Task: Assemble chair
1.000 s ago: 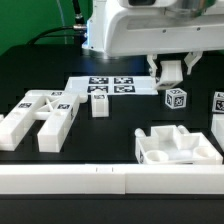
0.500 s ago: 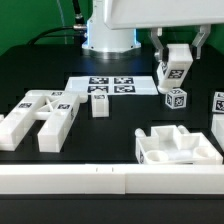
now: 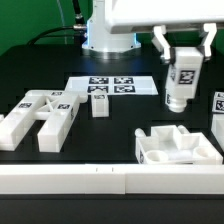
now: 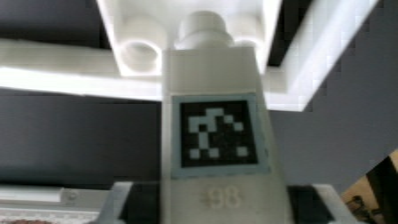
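My gripper is shut on a white chair bar. It holds the bar upright at the exterior view's right, lower end well above the table, black-and-white tag facing the camera. In the wrist view the bar fills the middle, gripped at my gripper between two fingers. The notched block lies beyond the bar's tip. In the exterior view that notched block sits front right. The H-shaped frame lies at the left. A small tagged block stands near the middle.
The marker board lies flat behind the small block. Another tagged white piece shows at the right edge. A long white rail runs along the front. The arm's base stands behind.
My gripper has stayed shut on the bar and carried it on over the table. The bar now hangs upright, slightly further right.
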Motion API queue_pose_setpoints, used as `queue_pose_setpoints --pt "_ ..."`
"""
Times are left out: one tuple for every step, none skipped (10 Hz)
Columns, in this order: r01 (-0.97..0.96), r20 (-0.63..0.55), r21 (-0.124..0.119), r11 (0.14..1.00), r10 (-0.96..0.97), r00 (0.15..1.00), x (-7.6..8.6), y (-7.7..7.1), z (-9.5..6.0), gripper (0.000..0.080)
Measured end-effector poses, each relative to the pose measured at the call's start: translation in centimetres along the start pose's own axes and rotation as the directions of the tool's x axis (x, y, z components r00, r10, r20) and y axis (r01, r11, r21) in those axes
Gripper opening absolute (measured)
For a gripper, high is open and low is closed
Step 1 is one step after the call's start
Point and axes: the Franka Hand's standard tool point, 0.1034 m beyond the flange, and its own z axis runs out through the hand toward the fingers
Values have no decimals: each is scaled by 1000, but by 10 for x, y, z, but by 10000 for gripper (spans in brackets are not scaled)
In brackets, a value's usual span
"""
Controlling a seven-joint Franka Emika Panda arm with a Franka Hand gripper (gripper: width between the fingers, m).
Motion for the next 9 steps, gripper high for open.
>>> queue_pose_setpoints --pt "5 30 -1 1000 -5 1000 -6 2 2 292" --pt "5 31 -1 1000 -5 1000 -6 2 2 292" --pt "8 34 -1 1000 -8 999 -8 2 5 292" --pt "15 39 0 1000 -15 999 -10 1 13 292" --pt "22 36 5 1000 -22 999 1 -5 21 292" --pt "33 19 8 999 -33 999 14 -8 27 292" --pt "43 1 8 999 -43 999 26 -9 33 292" --pt "43 6 8 999 -43 999 23 -8 34 292" --pt "43 9 8 999 -43 999 21 -8 34 292"
